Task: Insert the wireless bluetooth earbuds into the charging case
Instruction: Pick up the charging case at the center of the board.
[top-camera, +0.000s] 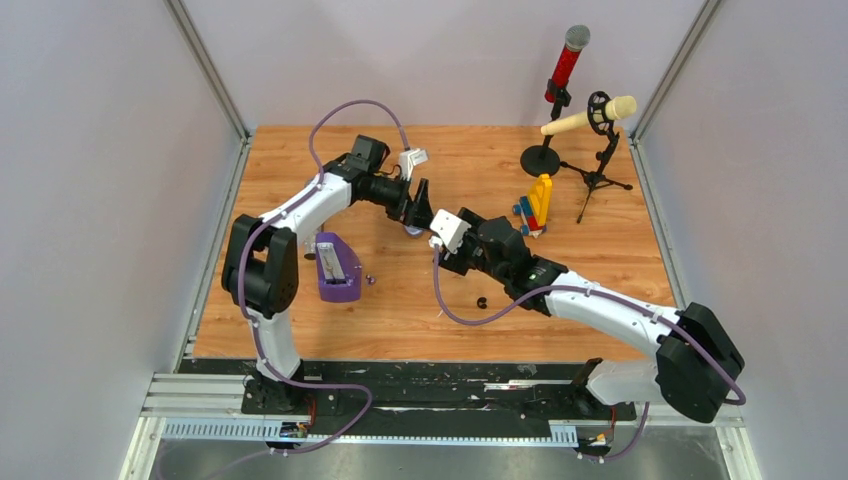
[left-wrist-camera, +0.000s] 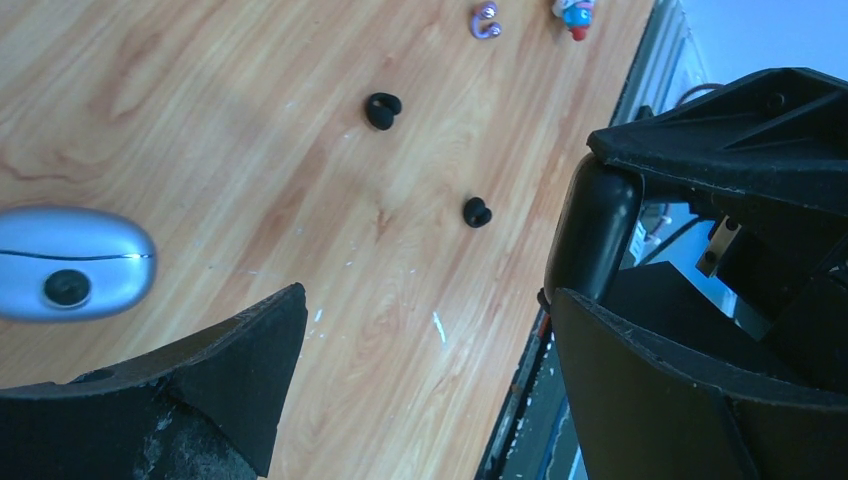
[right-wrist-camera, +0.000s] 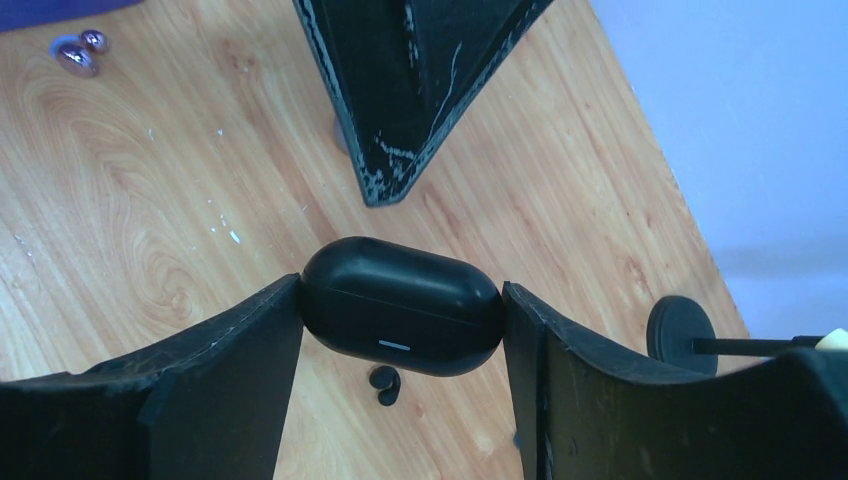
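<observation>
Now, right gripper (right-wrist-camera: 402, 335) tight around black charging case (right-wrist-camera: 400, 300), arm (top-camera: 600, 303) outstretched.

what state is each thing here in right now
left tool, open, empty
right tool, shut on the black pebble-shaped plastic charging case
that black case, lid shut
silver-blue pebble-shaped case, lid shut, lying on the wooden table
two black curled earbuds, loose on the table, outside any case
shiny purple earbuds, loose on the table
</observation>
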